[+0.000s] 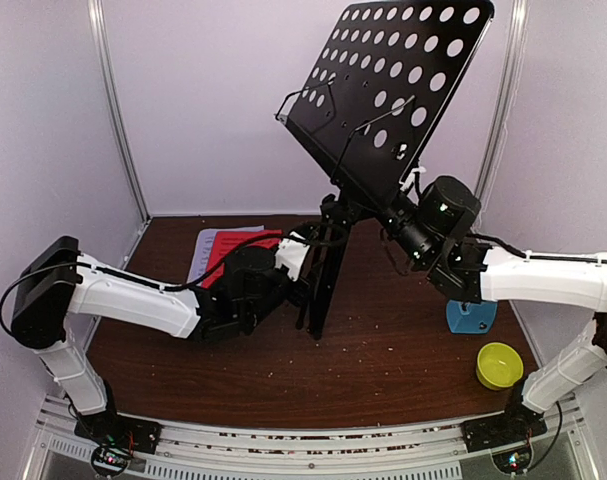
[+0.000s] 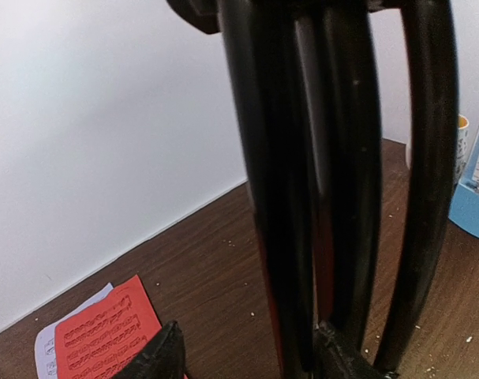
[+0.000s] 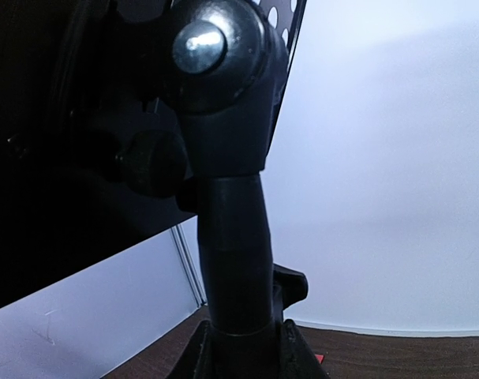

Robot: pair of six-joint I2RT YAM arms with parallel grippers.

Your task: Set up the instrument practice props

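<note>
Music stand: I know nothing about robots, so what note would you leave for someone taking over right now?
Left tool: open, low at the folded legs of the music stand.
Right tool: shut on its post under the desk, holding it upright.
Red sheet lies on the pale purple sheet, back left of the table; blue metronome stands at the right.
Done: stand is upright. Left: spread its legs, place the sheets.
</note>
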